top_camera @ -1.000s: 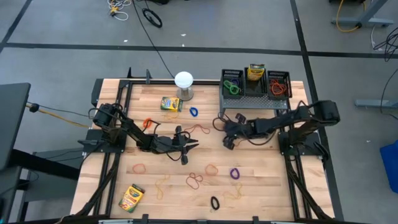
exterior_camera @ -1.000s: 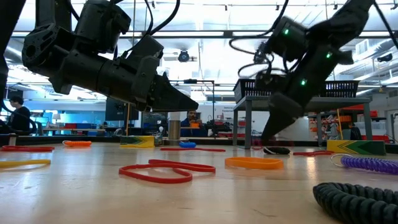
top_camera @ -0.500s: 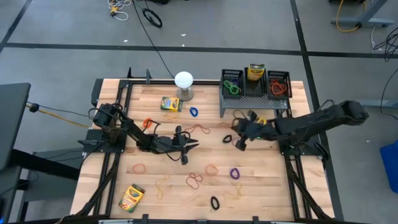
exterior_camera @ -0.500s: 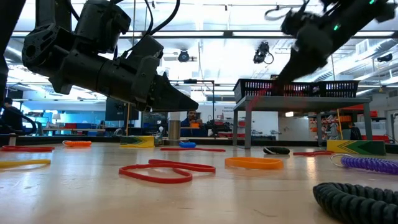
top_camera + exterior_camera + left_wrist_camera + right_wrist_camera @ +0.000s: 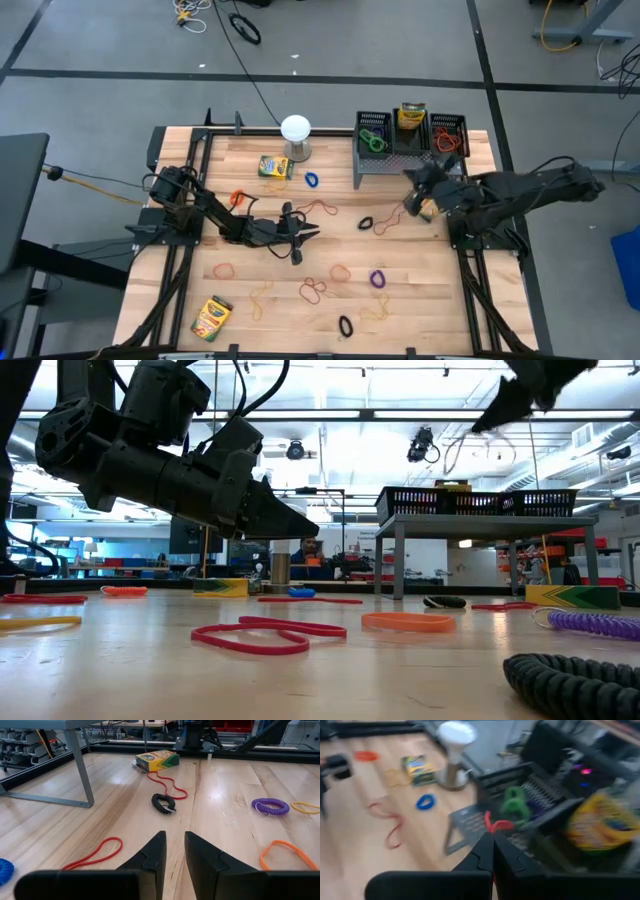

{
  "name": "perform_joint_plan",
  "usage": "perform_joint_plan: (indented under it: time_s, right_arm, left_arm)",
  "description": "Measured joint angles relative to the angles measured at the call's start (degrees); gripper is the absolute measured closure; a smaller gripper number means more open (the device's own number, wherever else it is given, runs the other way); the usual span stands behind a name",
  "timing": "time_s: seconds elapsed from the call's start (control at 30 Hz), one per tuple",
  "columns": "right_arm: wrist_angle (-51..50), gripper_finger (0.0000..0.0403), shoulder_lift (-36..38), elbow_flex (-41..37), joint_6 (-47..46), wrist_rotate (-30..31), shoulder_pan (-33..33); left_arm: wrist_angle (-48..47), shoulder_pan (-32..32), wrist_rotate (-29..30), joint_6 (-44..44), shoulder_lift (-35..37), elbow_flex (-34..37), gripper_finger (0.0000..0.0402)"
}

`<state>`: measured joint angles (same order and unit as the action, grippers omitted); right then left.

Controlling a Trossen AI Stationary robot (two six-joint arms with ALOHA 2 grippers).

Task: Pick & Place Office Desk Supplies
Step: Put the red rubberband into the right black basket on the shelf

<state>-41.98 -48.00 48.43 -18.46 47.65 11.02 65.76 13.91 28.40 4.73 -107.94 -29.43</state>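
The right gripper [image 5: 492,845] is clenched, its fingertips pinching a red rubber band [image 5: 496,825]; it is raised clear of the table [image 5: 430,300], at the front edge of the grey riser [image 5: 400,162] and facing the bins on top. The left gripper [image 5: 305,235] hangs low over the middle of the table, fingers slightly parted and holding nothing; that arm appears to be waiting. On the riser stand three black mesh bins in a row: the left bin [image 5: 360,131] holds green loops, the middle bin [image 5: 396,139] a crayon box, the right bin [image 5: 448,118] red and orange bands. Three crayon boxes lie loose on the table, one [image 5: 274,166] beside the white globe [image 5: 295,128], another near the front left corner, the third under the right arm. Loose bands are scattered across the boards, among them a blue one [image 5: 311,181], a purple one [image 5: 378,279] and a black one [image 5: 345,326]. Judgement: the step in hand is the carry of the red band to a bin. The next move calls for bringing the gripper over the right bin, which seems to take that colour, then parting the fingers above its rim so the band drops inside.
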Motion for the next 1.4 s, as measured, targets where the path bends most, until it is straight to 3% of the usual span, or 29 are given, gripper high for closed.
perform_joint_plan:
  time_s: [0.17, 0.4, 0.63, 0.83, 1.1, 1.4]
  right_arm:
    - [-8.9, 0.0403, -0.2, 7.5, -1.6, 4.8, -2.7]
    - [-16.3, 0.0403, -1.2, 12.1, 0.3, 4.7, -16.9]
    - [-16.0, 0.0403, -2.3, 12.0, 7.7, 0.2, -36.0]
    - [-13.8, 0.0403, -5.1, 12.1, 11.0, -4.3, -47.0]
    - [-13.4, 0.0403, -13.9, 12.1, 11.4, -6.9, -55.8]
    - [-14.9, 0.0388, -18.0, 12.1, 10.3, -7.5, -56.1]
  left_arm:
    - [0.0, 0.0, 0.0, 0.0, 0.0, 0.0, 0.0326]
    - [0.0, 0.0, 0.0, 0.0, 0.0, 0.0, 0.0326]
    - [0.0, 0.0, 0.0, 0.0, 0.0, 0.0, 0.0326]
    - [0.0, 0.0, 0.0, 0.0, 0.0, 0.0, 0.0326]
    - [0.0, 0.0, 0.0, 0.0, 0.0, 0.0, 0.0326]
    - [0.0, 0.0, 0.0, 0.0, 0.0, 0.0, 0.0326]
